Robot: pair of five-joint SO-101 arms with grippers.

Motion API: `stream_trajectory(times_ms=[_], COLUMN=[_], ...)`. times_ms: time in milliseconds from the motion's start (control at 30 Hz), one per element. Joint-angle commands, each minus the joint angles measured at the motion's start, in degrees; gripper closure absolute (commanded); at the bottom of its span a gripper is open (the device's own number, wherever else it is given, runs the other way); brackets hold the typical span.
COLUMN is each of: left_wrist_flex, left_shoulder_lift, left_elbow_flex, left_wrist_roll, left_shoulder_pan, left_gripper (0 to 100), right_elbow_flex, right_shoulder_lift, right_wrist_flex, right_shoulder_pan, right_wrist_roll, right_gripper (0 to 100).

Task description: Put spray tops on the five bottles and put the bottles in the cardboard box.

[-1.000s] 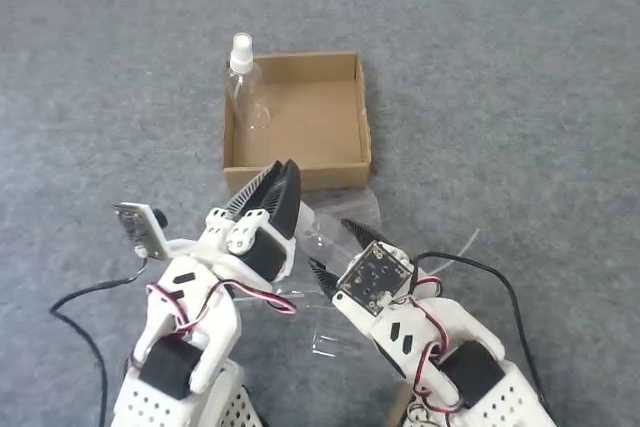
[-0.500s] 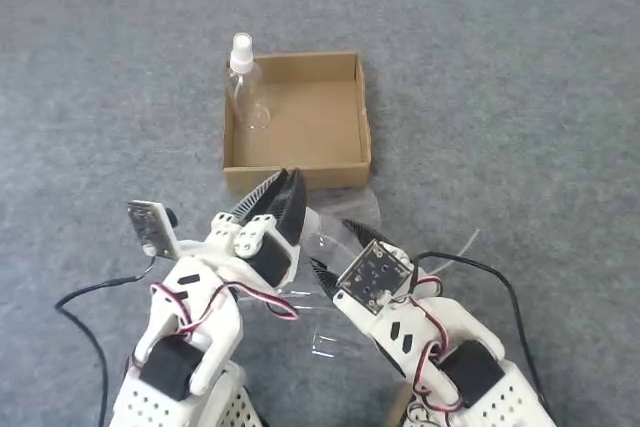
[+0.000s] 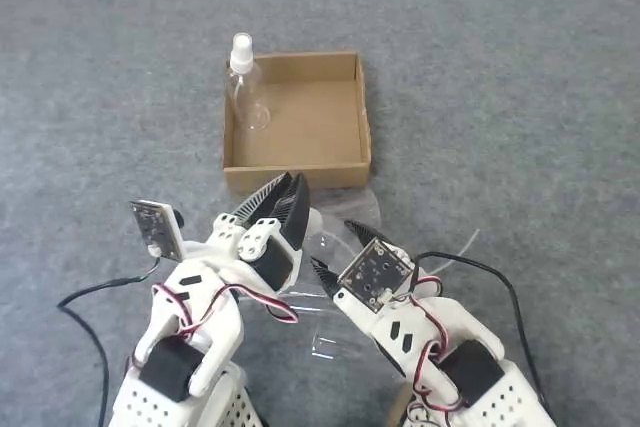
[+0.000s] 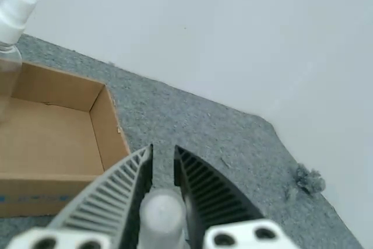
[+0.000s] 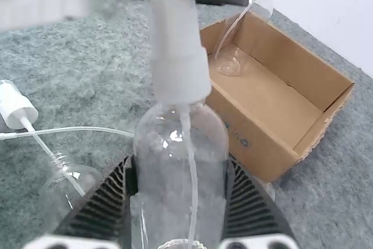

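Right gripper (image 5: pixel 178 196) clamps bottle (image 5: pixel 175 144) upright, just in front of box (image 3: pixel 365 117). Left gripper (image 4: pixel 163 155) pinches its spray top (image 4: pixel 162 214). Risk: an off-axis twist cross-threads the top, or the bottle slips in the jaws.

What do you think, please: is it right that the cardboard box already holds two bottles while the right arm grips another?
Not quite: the high view shows one bottle in the cardboard box, not two. The right fingers do grip another bottle.

Base of bottle (image 5: pixel 178 167) cut off by edge; spray top (image 5: pixel 178 56) head hidden.
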State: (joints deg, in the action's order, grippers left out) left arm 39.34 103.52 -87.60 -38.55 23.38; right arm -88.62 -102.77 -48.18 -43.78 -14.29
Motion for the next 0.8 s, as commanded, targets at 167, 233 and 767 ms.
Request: stream_trajectory(times_ms=[167,233,767], left_wrist_flex=[2.6,2.6,7.7], left_shoulder_lift=[0.7,0.7,0.7], left_elbow_flex=[1.1,1.0,5.4], left_wrist_roll=[0.7,0.7,6.1], left_shoulder_pan=[1.6,1.6,2.5], left_gripper=[99,99,98], right_elbow_flex=[1.3,1.3,1.4], right_shoulder_lift=[-1.3,-1.3,-1.3], right_wrist_flex=[0.9,0.9,1.0], right_shoulder_pan=[-0.6,-0.6,-0.5], right_wrist_roll=[0.4,0.4,0.4], right_gripper=[99.3,99.2,99.2])
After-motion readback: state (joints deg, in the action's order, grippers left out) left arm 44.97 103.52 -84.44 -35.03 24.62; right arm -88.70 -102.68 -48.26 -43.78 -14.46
